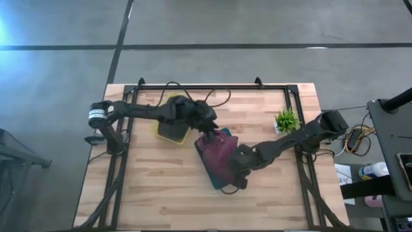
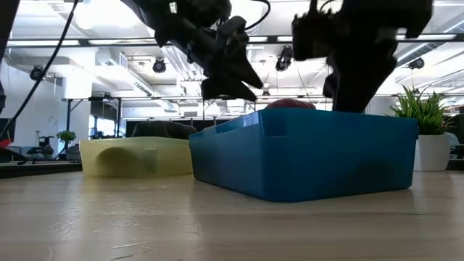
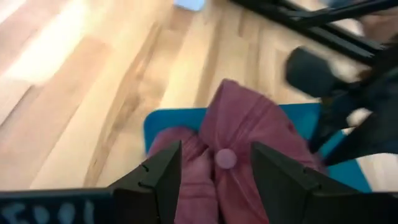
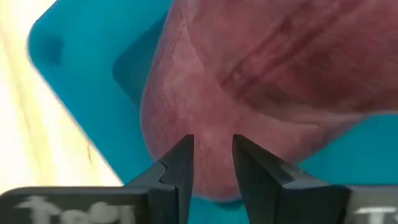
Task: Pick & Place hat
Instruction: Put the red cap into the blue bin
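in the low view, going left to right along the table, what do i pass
yellow bin → blue bin with the dark red hat just showing above its rim → potted plant in its white pot at the far right

Overhead looking down, table-level looking across, both sharing blue bin (image 1: 225, 182), wrists perhaps close above it

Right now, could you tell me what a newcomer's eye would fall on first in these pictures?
The maroon hat lying in the blue bin at mid-table, with both arms converging over it. The left gripper hangs open above the hat's crown button; the right gripper is low at its edge. A yellow bin sits beside.
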Action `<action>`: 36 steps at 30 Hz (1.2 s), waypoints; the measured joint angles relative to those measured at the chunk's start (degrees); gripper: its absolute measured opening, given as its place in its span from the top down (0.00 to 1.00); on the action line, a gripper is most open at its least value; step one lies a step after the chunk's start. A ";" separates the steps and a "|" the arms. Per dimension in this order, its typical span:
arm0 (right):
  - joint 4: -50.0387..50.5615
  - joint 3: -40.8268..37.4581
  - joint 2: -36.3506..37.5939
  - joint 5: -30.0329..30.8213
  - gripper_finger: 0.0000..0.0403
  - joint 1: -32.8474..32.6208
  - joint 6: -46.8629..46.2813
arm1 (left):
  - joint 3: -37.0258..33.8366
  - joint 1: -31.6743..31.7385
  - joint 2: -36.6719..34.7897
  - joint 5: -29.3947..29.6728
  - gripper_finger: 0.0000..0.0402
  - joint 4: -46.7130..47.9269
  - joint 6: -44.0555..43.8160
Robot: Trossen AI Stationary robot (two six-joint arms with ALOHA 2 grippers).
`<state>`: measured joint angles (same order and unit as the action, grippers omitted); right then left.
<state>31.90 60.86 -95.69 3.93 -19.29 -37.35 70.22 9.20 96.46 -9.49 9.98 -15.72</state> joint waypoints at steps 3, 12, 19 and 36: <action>-1.40 0.05 -1.87 1.11 0.76 0.04 -1.27 | 0.00 1.38 0.57 -6.10 0.54 -1.32 1.70; -1.47 0.13 -2.39 3.95 0.81 0.00 -1.17 | 0.87 2.03 7.31 -12.64 0.54 -4.99 3.74; -1.65 -0.44 -2.55 4.89 0.83 -0.37 0.14 | 7.00 4.05 11.73 -18.54 0.54 -3.52 2.18; -1.27 -0.83 -2.54 6.59 0.83 -0.35 -0.45 | 9.42 4.73 17.17 -22.91 0.58 4.09 5.60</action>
<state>30.63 60.03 -98.24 10.52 -19.64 -37.80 79.64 13.93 113.63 -32.40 14.07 -10.12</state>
